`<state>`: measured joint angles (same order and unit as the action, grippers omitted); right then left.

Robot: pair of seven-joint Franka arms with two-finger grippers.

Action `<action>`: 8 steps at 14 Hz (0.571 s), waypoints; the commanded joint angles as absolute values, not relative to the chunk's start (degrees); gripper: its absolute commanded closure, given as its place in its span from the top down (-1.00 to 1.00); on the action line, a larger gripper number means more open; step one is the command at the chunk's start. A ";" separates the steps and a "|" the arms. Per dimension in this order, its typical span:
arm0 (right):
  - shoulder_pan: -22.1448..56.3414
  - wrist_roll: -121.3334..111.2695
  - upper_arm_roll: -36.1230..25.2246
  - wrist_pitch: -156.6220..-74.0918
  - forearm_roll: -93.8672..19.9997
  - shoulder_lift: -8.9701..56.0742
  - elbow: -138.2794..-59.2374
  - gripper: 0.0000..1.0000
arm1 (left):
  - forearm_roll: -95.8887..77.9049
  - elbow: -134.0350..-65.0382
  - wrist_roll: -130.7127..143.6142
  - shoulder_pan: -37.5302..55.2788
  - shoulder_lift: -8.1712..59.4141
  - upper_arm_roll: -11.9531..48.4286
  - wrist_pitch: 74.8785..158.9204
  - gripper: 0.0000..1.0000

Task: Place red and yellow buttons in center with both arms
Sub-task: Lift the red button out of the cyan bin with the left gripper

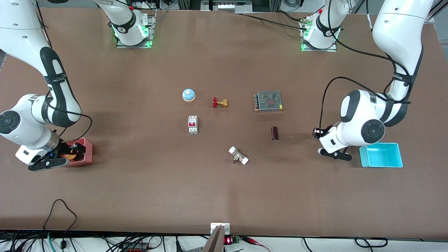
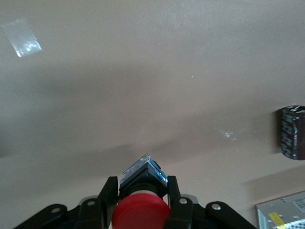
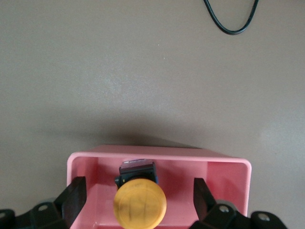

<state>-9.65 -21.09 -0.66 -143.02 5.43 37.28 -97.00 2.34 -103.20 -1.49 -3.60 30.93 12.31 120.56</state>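
left end effector (image 2: pixel 141 202) grips the red button (image 2: pixel 141 214) above the bench (image 1: pixel 140 189); right end effector (image 3: pixel 138 198) gapes around the yellow button (image 3: pixel 139 204) in the pink tray (image 3: pixel 228 179)

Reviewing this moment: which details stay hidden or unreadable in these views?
- Front view: the red button is hidden by the left arm's wrist; only the left wrist view shows the left gripper shut on the red button.
- Front view: the yellow button in the pink tray is mostly covered by the open right gripper.
- Power supply label: too small.
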 commanded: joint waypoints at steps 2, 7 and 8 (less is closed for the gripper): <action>-10.55 -22.41 0.26 -143.79 4.48 37.53 -96.68 0.95 | 1.67 -108.10 -2.29 -4.40 27.07 12.30 123.13 -0.72; -10.63 -24.52 0.26 -143.88 4.39 37.53 -96.68 0.42 | 1.58 -108.19 -2.29 -4.48 27.33 12.30 123.84 -0.72; -10.63 -24.52 0.26 -143.88 4.39 37.53 -96.68 0.35 | 1.58 -108.19 -2.29 -4.40 27.42 12.30 123.84 -0.72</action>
